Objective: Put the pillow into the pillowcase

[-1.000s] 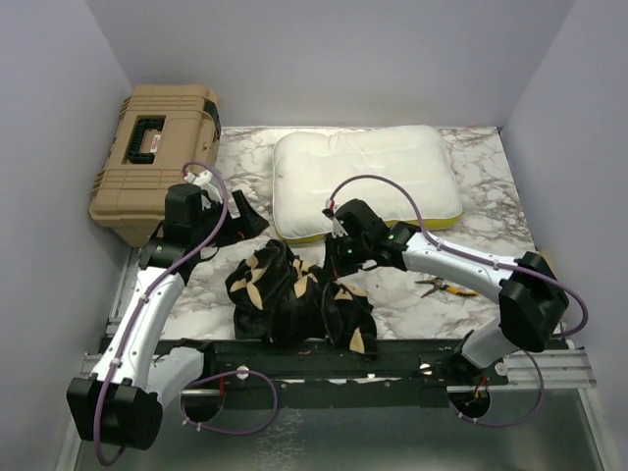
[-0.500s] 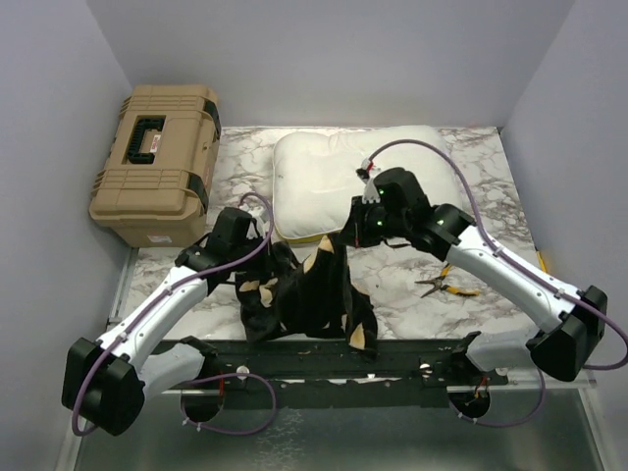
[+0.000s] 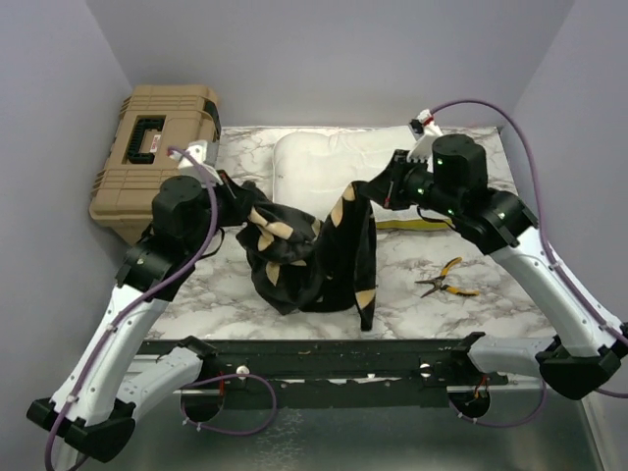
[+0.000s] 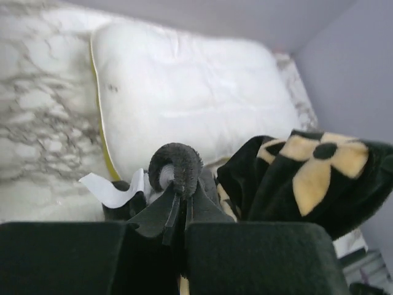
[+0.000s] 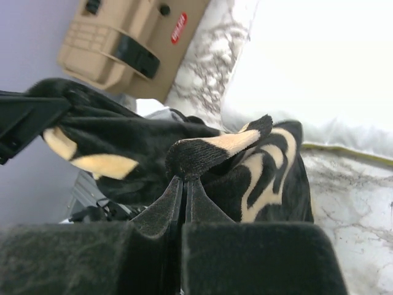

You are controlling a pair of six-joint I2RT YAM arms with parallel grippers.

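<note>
- Hanging between the two arms, the black plush pillowcase printed with tan flower motifs is held up as a bunched swag over the white marble-patterned table. Whether its lowest folds touch the surface cannot be told.
- The left gripper is pressed together on a rolled fold of the black fabric, with a white label just beside the pinch.
- The right gripper is likewise clamped on a raised tan-and-black edge of the fabric.
- The large cream-white quilted pillow with a yellow edge band lies flat at the far side of the table, directly behind the hanging fabric. Its long axis runs left to right, roughly parallel to the line between the two pinches.
- The right gripper is judged nearer, over the pillow's near edge, while the left is just off its left end.
- The sack's mouth would need to be opened toward the pillow. Whether both pinches lie on that mouth cannot be told.
</note>
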